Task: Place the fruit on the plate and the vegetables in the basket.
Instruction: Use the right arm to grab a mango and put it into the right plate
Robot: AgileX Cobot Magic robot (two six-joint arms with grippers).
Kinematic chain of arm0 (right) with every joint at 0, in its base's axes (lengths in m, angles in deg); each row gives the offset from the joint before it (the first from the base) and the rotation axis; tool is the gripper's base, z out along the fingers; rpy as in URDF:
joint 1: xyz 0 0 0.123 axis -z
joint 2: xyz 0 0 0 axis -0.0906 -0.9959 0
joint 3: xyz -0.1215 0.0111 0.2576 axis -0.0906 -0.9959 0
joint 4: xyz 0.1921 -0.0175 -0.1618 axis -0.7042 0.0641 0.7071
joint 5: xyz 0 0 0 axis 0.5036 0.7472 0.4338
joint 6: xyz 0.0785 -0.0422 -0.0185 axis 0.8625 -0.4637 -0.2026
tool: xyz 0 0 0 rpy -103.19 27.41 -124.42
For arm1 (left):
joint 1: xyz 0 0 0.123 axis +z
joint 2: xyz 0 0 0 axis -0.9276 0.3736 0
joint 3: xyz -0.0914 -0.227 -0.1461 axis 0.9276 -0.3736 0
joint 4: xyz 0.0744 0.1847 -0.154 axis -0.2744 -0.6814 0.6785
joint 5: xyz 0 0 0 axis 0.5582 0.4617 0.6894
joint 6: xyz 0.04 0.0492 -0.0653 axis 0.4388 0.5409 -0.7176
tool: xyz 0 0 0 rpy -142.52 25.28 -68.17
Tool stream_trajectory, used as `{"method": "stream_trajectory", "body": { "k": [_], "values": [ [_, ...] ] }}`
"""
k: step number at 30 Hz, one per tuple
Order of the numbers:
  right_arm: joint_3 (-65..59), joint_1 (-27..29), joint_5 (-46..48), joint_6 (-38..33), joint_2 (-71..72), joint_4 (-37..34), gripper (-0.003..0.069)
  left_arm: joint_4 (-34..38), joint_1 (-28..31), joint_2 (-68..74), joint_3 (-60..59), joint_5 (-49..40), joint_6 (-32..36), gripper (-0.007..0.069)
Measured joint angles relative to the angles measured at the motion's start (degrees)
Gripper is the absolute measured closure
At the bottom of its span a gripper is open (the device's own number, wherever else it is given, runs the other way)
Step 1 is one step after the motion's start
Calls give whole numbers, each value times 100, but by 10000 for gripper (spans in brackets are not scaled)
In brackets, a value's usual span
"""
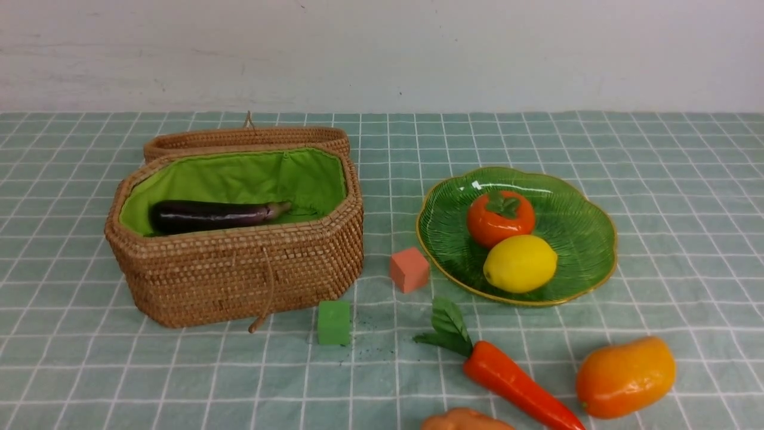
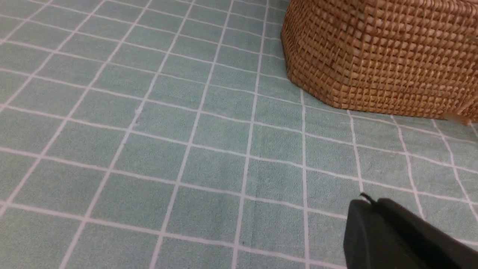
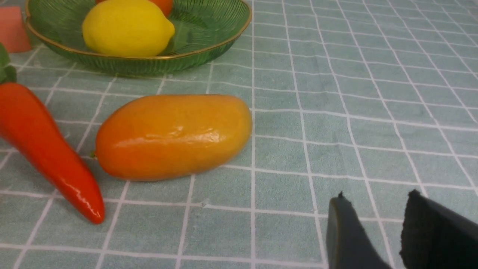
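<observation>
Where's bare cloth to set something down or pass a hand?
Free: near-left cloth, left of the green cube and in front of the basket; the stretch right of the plate; the far strip behind both, up to the wall. Crowded: the basket-plate gap holds the orange cube; near right has carrot, mango, potato.

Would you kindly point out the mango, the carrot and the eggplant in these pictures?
mango [image 3: 173, 136]: right wrist view, middle of its glossy side.
carrot [image 1: 516, 388]: front view, middle of the orange root.
eggplant [image 1: 209, 216]: front view, middle of its purple body.
</observation>
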Motion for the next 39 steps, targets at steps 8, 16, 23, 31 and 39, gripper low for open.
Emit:
{"method": "stream_trajectory", "body": {
  "k": [8, 16, 23, 31, 39],
  "values": [
    [0, 0, 0, 0, 0, 0, 418, 0, 0, 0, 0, 12, 0, 606],
    [0, 0, -2, 0, 0, 0, 418, 0, 0, 0, 0, 19, 0, 599],
    [0, 0, -2, 0, 0, 7, 418, 0, 0, 0, 0, 19, 0, 594],
    [-66, 0, -599, 0, 0, 350, 418, 0, 0, 0, 0, 19, 0, 586],
    [-66, 0, -2318, 230, 0, 381, 418, 0, 0, 0, 0, 19, 0, 585]
  ]
}}
